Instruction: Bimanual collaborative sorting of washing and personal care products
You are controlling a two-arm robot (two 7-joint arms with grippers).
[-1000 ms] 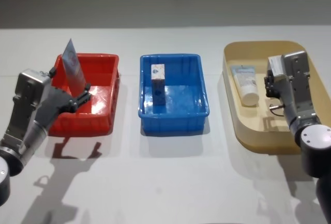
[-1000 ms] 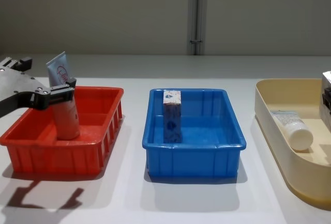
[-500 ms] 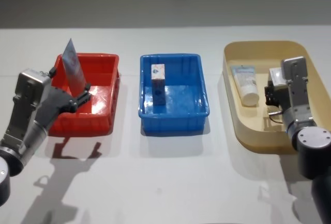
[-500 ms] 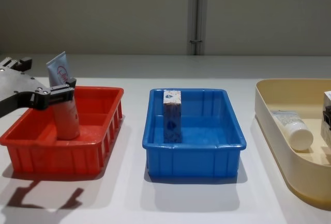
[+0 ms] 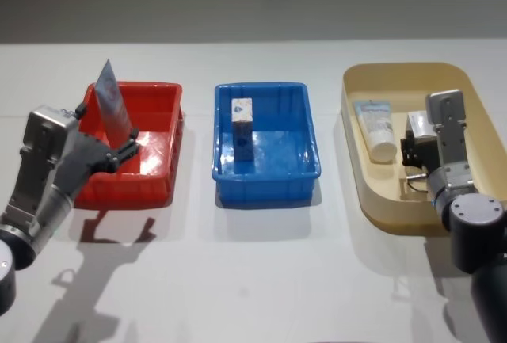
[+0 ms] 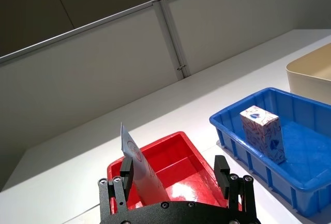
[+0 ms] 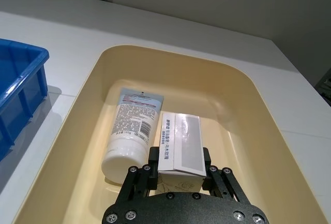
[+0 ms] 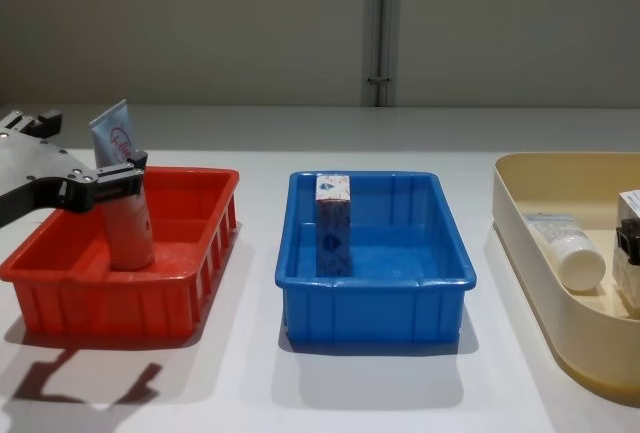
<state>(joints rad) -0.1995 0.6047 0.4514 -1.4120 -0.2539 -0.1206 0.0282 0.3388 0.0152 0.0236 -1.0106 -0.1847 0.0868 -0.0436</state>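
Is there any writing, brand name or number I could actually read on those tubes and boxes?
Tube lying in the beige tub: rows of small print, too blurred to read.
Carton held by the right gripper: a line of small characters, unreadable.
Tube by the left gripper in the red tub: a round red logo, lettering illegible.
Carton standing in the blue tub: pattern, no legible words.

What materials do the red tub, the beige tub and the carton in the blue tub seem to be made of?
Red tub: probably moulded plastic, glossy, with ribbed walls and a shiny floor.
Beige tub: likely plastic too, smooth, rounded, duller sheen.
Carton: looks like printed cardboard, with sharp folded edges and flat faces.
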